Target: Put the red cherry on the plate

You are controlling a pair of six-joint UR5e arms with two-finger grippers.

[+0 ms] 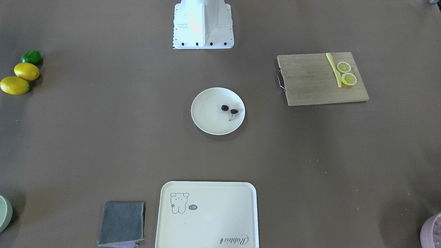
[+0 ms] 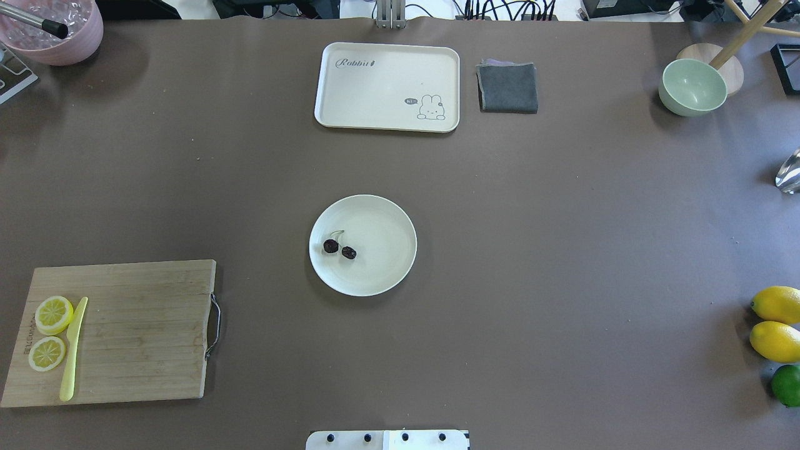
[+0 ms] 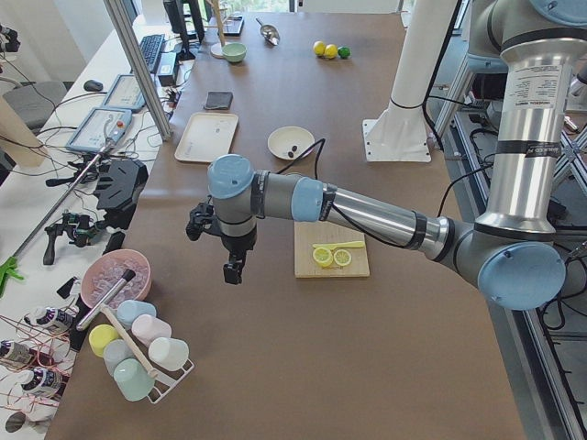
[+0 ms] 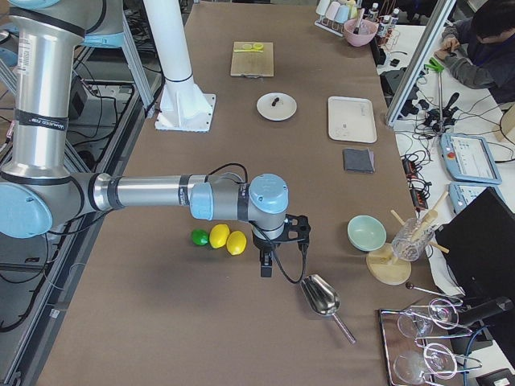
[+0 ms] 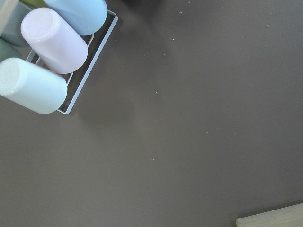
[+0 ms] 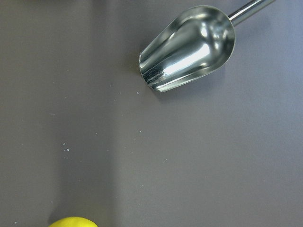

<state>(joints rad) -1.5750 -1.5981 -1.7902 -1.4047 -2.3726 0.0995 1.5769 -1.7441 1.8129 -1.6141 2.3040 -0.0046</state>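
Placement looks done; no further move needed.
I log red cherry (image 2: 339, 248) on plate (image 2: 381, 262); left gripper (image 3: 234, 270), right gripper (image 4: 266, 265) at tabletop ends, jaw state untellable.

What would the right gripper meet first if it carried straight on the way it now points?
The right gripper points straight down, so it would probably meet the bare table first, between the metal scoop and the lemons. Nothing seems to lie beneath it, though depth is unclear.
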